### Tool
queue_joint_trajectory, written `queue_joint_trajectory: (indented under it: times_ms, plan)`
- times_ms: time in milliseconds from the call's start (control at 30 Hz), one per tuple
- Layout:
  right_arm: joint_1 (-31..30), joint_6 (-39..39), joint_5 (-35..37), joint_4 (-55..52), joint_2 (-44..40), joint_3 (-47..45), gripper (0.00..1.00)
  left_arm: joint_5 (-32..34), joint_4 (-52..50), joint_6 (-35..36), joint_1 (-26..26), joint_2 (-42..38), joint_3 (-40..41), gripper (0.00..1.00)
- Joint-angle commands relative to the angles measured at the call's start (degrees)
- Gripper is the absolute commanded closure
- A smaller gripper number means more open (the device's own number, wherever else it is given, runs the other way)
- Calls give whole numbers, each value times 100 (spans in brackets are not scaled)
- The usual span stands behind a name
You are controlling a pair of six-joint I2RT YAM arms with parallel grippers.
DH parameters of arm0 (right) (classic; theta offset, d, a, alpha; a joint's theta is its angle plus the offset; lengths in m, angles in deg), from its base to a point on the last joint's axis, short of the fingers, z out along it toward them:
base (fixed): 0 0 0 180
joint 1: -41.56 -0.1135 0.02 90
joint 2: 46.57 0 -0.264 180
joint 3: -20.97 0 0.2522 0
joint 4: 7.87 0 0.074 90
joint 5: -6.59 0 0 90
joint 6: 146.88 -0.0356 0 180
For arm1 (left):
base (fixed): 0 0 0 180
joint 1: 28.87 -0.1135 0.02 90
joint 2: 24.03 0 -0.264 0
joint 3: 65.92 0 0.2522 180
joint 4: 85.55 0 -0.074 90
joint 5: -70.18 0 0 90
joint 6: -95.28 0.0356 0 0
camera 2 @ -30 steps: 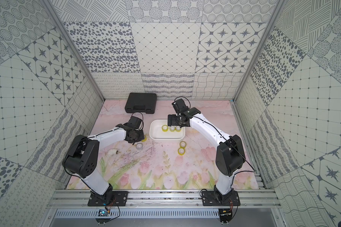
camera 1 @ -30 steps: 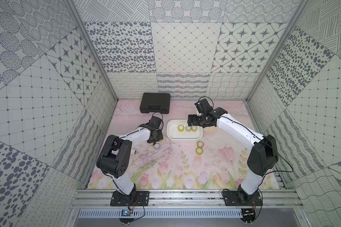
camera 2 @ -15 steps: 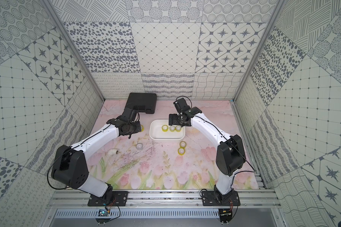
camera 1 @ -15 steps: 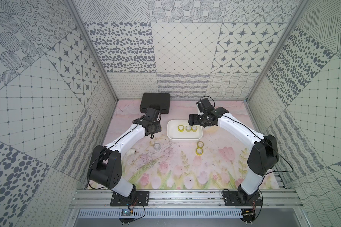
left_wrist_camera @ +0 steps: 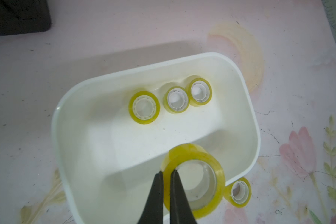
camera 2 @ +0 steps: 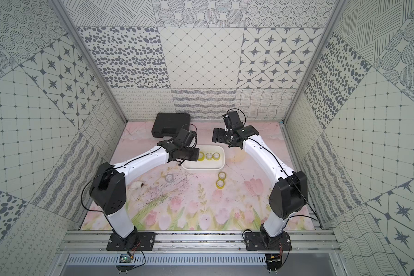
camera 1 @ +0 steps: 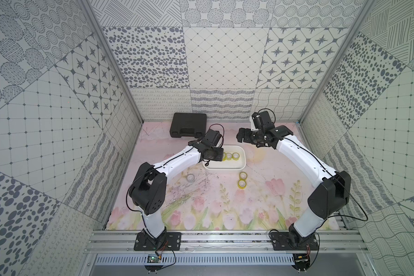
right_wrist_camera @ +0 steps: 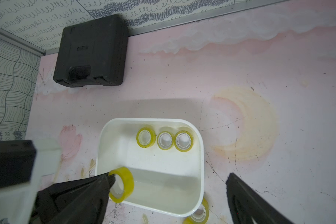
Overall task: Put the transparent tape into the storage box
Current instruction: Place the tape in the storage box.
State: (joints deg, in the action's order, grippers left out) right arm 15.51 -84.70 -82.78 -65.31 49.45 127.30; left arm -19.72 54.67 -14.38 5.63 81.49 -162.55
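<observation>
Left hand (left_wrist_camera: 166, 171): clamped on the ring wall of one yellowish roll of transparent tape (left_wrist_camera: 190, 153), with one finger inside the ring and one outside.
Held roll: above the 9 o'clock end of the storage box (left_wrist_camera: 105, 147), tilted on edge.
Right hand (camera 1: 241, 138): jaws wide apart, holding nothing, above the surface (camera 1: 201, 203) at 1 o'clock of the box.
Box contents: three rolls (left_wrist_camera: 165, 102) lying flat in a row along the 12 o'clock wall.
Outside the box: two yellowish rolls (camera 1: 243, 173) just beside its 5 o'clock corner; one greyish roll (camera 1: 188, 177) at 8 o'clock.
Black case (camera 1: 188, 124): at 11 o'clock, by the back wall.
</observation>
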Motion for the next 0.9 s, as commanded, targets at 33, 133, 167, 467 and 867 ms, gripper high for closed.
queue_joint_trajectory:
  times_ms: [33, 133, 167, 467, 867]
  plan:
    - [44, -19, -51, 141, -103, 60, 3, -779, 467, 388, 421, 700, -408, 100]
    - [69, -31, -77, 141, -111, -9, 3, -852, 510, 402, 531, 1032, -542, 100]
    - [69, -40, -90, 153, -111, -27, 3, -879, 515, 393, 560, 1147, -610, 100]
    - [131, -40, -211, 141, -150, -168, 3, -634, 441, 324, 615, 1757, -934, 100]
    - [239, -5, -310, 137, -191, -284, 3, -124, 335, 239, 622, 2173, -1322, 100]
